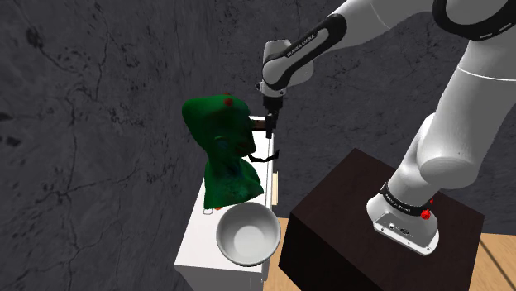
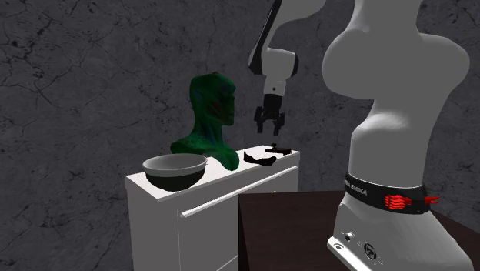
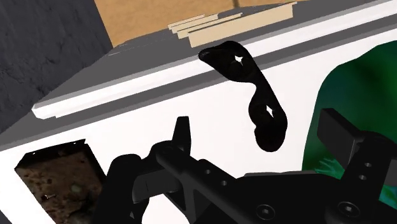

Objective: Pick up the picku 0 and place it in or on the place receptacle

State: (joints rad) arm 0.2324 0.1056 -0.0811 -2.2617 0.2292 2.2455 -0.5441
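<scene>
A flat black piece with two small holes (image 3: 254, 95) lies on the white cabinet top (image 3: 146, 127), near its far edge. It also appears as the black piece (image 2: 265, 158) beside the bust and as the black piece (image 1: 266, 156) under the hand. My gripper (image 2: 269, 122) hangs a little above it, open, holding nothing. Along the hand, the gripper (image 3: 258, 127) has its fingers (image 3: 182, 133) apart, and the piece sits below the gap, untouched. A grey bowl (image 1: 246, 233) stands at the cabinet's near end, also visible as the bowl (image 2: 175, 168).
A tall green bust (image 1: 223, 149) stands on the cabinet between the bowl and the black piece, close beside the gripper (image 1: 269, 124). The dark stand (image 1: 364, 215) sits right of the cabinet. A dark cracked wall rises behind, and wooden floor shows beyond the cabinet edge.
</scene>
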